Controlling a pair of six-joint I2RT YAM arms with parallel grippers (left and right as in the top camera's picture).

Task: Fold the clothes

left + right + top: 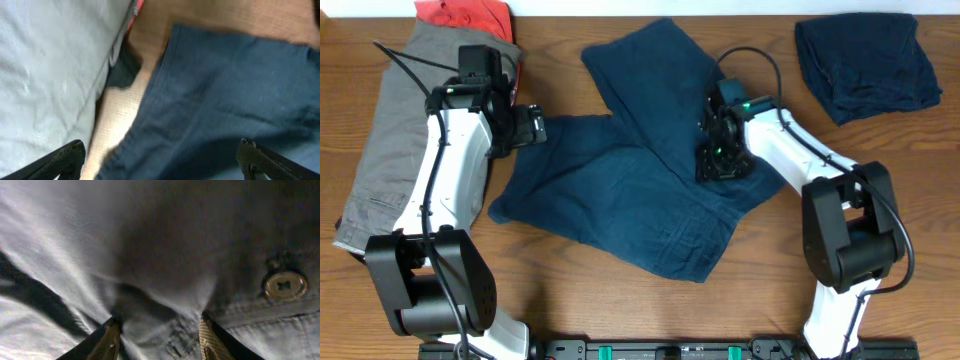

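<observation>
Holds left gripper (160,157) spread wide over the denim shorts (640,190). Holds right gripper part open over the cloth near the button (285,285).

Blues, grey and red on brown wood

The blue shorts (640,190) are dark denim blue with slightly paler seam lines, and their button (285,286) is dull brass. The grey shorts (385,140) are plain grey-khaki and look paler and bluish in the left wrist view. The red garment (465,14) is plain red-orange. The navy garment (865,65) is a darker, near-black blue. The table (620,320) is mid-brown wood with fine grain. The left arm (450,180) and right arm (790,150) are white with black joints. The left fingers (60,162) are black and the right fingers (210,340) black too.
</observation>
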